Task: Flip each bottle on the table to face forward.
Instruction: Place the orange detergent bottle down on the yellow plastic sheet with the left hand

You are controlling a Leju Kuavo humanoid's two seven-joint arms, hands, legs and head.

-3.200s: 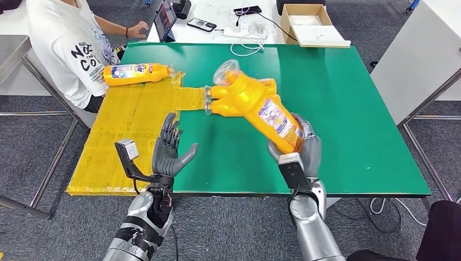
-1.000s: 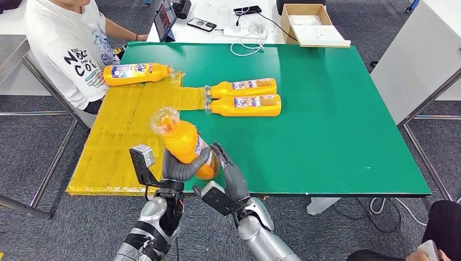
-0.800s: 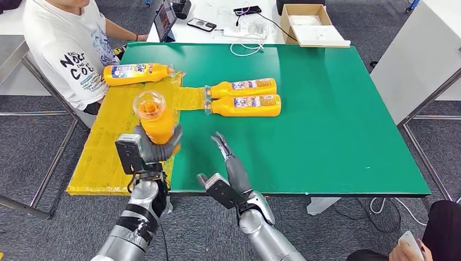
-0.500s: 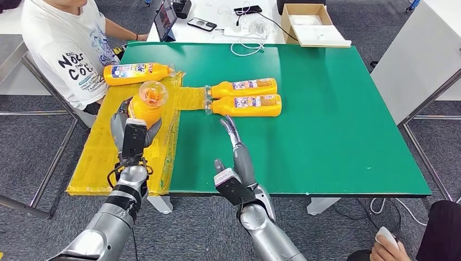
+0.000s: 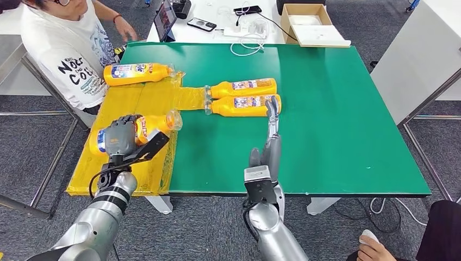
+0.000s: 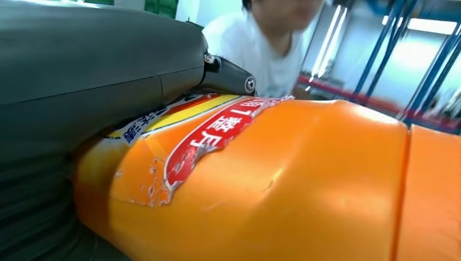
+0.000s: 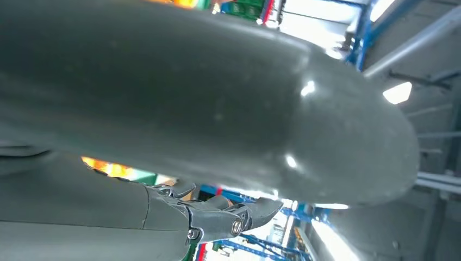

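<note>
Head view: the left robot hand (image 5: 120, 136) is wrapped around the middle of a bottle (image 5: 155, 124) that it holds on its side above the yellow sheet (image 5: 117, 163) at the left end of the green bench (image 5: 337, 109), cap pointing toward the green surface. The right robot hand (image 5: 270, 138) holds nothing; its fingers are straight and close together, stretched over the bench, the fingertips (image 5: 273, 103) at the base end of the nearer of a bottle pair (image 5: 243, 97) lying side by side mid-bench; whether they touch it I cannot tell. A far bottle (image 5: 137, 73) lies at the sheet's top edge, near a seated person (image 5: 65, 46).

Left wrist view: the dark fingers (image 6: 98, 76) clasp the orange bottle (image 6: 282, 185) across its red and white label.

Right wrist view: the thumb (image 7: 206, 103) and fingers (image 7: 217, 217) are extended, with nothing between them.
</note>
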